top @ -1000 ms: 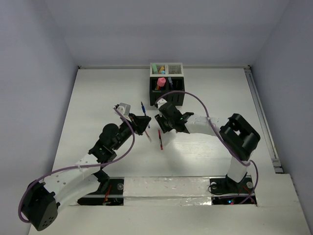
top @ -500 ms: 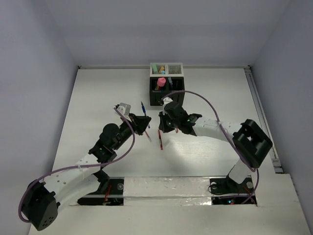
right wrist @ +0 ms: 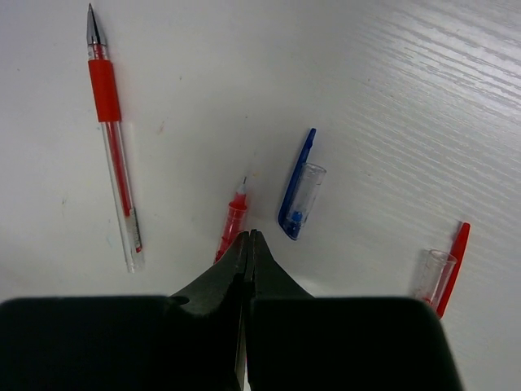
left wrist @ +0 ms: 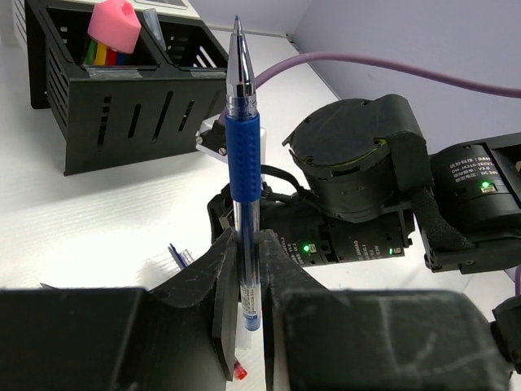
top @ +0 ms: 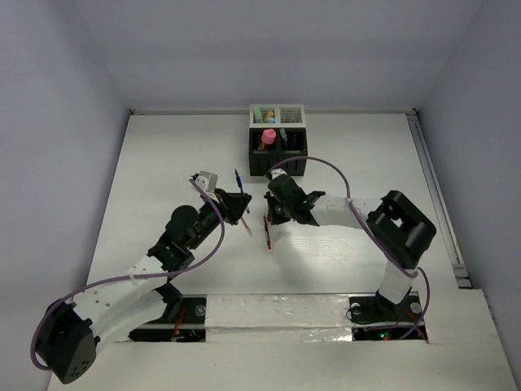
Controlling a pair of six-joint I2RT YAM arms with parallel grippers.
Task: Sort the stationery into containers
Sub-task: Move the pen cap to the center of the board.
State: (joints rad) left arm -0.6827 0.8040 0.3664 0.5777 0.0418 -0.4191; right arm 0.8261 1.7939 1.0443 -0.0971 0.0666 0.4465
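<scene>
Right wrist, right gripper [right wrist: 247, 235] newly closed

I count two red pens [right wrist: 114, 155] [right wrist: 232, 221], one blue pen [left wrist: 242, 163], one blue cap [right wrist: 297, 191], one red cap [right wrist: 444, 273], one black box [left wrist: 106, 122], one white box [top: 277, 107], one pink marker [left wrist: 114, 24].

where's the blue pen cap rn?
Right wrist view: the blue pen cap lies on the table just right of the right gripper's shut tips, between a short red pen piece and the red cap.
</scene>
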